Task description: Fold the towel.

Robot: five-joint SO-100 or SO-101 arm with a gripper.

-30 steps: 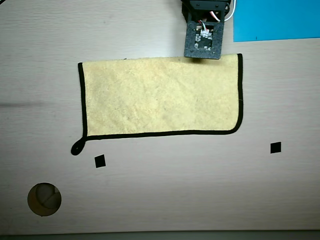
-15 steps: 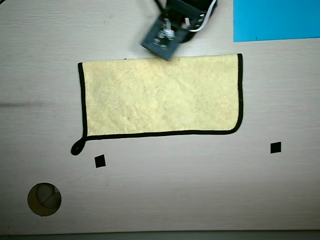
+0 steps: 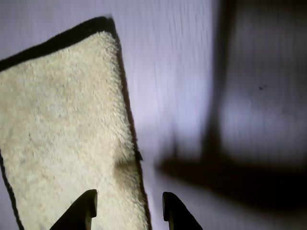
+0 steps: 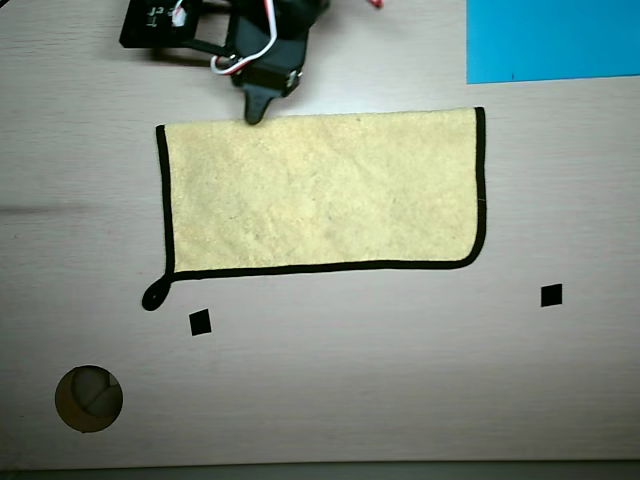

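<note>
Pale yellow, black-hemmed terry towel (image 4: 320, 195) flat on the wooden bench (image 4: 400, 360), apparently already folded once. Black claw (image 3: 129, 208) apart, empty, straddling the towel's edge. Lower, pinch all layers, then lift and carry across.

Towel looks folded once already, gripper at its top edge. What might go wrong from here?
1. In the wrist view the open gripper straddles the towel edge, one finger over cloth and the other over bare table; closing may catch only the top layer or slip off.
2. The top edge looks like a fold with no trim, so pulling there could undo it.
3. Dragging may skew the towel.
</note>
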